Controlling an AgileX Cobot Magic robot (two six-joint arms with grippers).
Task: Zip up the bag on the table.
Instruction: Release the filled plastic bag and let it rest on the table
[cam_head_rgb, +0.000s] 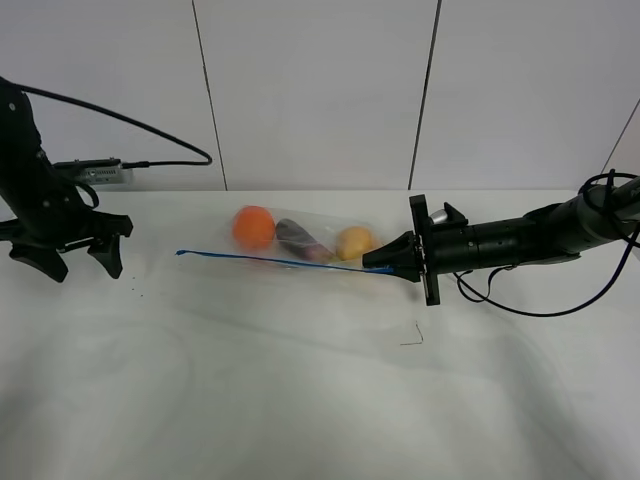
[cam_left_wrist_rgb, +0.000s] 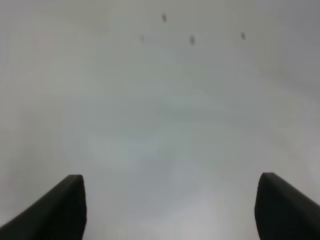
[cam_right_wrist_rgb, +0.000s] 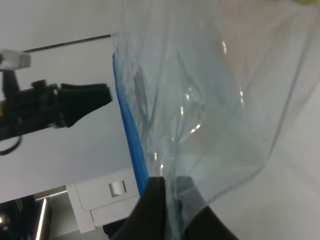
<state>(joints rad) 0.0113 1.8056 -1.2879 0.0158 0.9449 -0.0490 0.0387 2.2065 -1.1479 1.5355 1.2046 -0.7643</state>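
The clear bag (cam_head_rgb: 300, 243) lies on the white table (cam_head_rgb: 300, 400), with an orange, a purple and a yellow piece of produce inside. Its thin blue zipper strip (cam_head_rgb: 270, 261) runs along the near edge. My right gripper (cam_head_rgb: 374, 263) reaches in from the right and is shut on the bag's right end at the strip. In the right wrist view the clear plastic (cam_right_wrist_rgb: 210, 110) and blue strip (cam_right_wrist_rgb: 131, 140) are pinched between the dark fingers (cam_right_wrist_rgb: 150, 205). My left gripper (cam_head_rgb: 78, 262) hangs open well left of the bag, and its fingertips (cam_left_wrist_rgb: 70, 202) stand wide apart over bare table.
A grey box (cam_head_rgb: 95, 172) with a black cable sits on my left arm. A small thin mark (cam_head_rgb: 412, 338) lies on the table in front of the right gripper. A few dark specks (cam_left_wrist_rgb: 192, 40) dot the surface near the left gripper.
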